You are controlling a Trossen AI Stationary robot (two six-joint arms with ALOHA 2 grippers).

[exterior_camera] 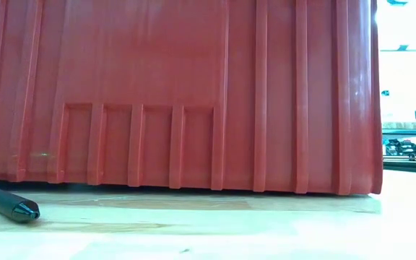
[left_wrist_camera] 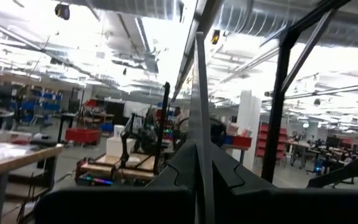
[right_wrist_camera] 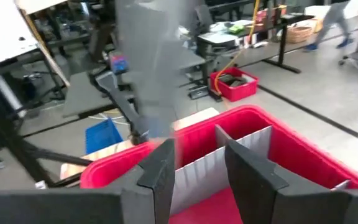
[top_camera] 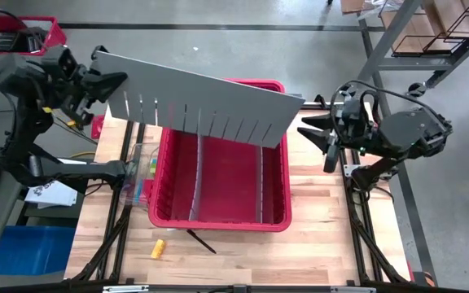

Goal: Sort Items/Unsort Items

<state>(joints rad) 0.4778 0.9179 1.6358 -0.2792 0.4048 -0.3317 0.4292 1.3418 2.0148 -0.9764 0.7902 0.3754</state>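
My left gripper (top_camera: 108, 81) is shut on a long grey slotted divider panel (top_camera: 206, 102), which is held in the air over the far part of the large red bin (top_camera: 275, 220). My right gripper (top_camera: 322, 134) is open just right of the panel's right end. In the right wrist view its fingers (right_wrist_camera: 160, 171) stand below the blurred panel (right_wrist_camera: 148, 62) and touch nothing. A yellow block (top_camera: 159, 248) and a thin dark pen (top_camera: 202, 242) lie on the table in front of the bin. The pen's tip shows in the low view (exterior_camera: 9, 206). My left gripper pinches the panel's left end (left_wrist_camera: 201, 134) between its two fingers, one on each face. The fingers come roughly level from the table's left, along the panel's length. The panel is lifted clear of the bin and tilted, its slotted edge (top_camera: 218, 129) toward the near side.
Two grey dividers (top_camera: 195, 175) stand inside the bin. A clear container (top_camera: 139, 172) with coloured pieces sits against the bin's left wall. The bin's near wall (exterior_camera: 193, 94) fills the low view. Bare wood shows right of the bin and along the table's near edge.
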